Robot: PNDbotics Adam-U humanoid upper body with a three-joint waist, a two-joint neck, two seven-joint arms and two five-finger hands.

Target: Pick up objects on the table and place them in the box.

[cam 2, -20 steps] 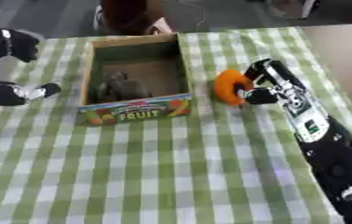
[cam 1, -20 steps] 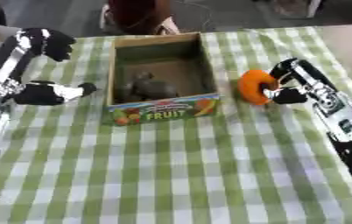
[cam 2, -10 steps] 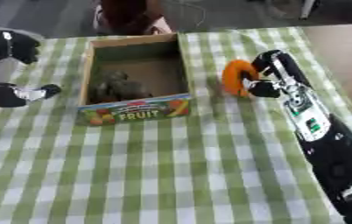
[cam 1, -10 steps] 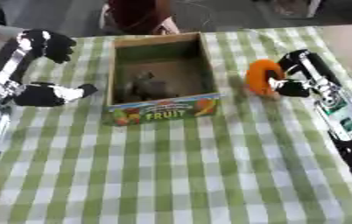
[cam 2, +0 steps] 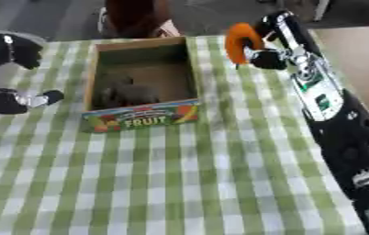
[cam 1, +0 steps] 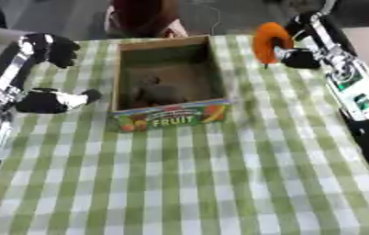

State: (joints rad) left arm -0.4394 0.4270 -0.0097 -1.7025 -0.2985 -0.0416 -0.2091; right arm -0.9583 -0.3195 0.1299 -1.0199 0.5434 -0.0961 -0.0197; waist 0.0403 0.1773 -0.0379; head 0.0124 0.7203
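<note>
Because our right hand [cam 1: 300,57] was the one carrying the load, everything turned on how the orange object [cam 1: 268,40] lay relative to the box [cam 1: 169,114]. We held it off the worktop [cam 1: 220,183], up by the far right corner of the box and just outside its right wall, so the opening lay to the left of it and a little nearer to us. Its fingers [cam 2: 265,58] were curled round the lower right side of the object, with the orange shape standing on the box side of the hand, its long axis roughly upright. We judged that a short carry leftward over the right wall would bring it above the opening before any release.

Our left hand [cam 1: 47,101] hung above the cloth just beside the left wall of the box, fingers curled and holding nothing; it was close to the box but well apart from the object, so the right arm was plainly the one to finish the move.

Counting, we saw one cardboard box with a fruit label on its near face, one orange object in hand, and a greyish heap [cam 1: 159,92] already in the box, whose pieces we could not tell apart. We saw no other loose object on the checked cloth.
</note>
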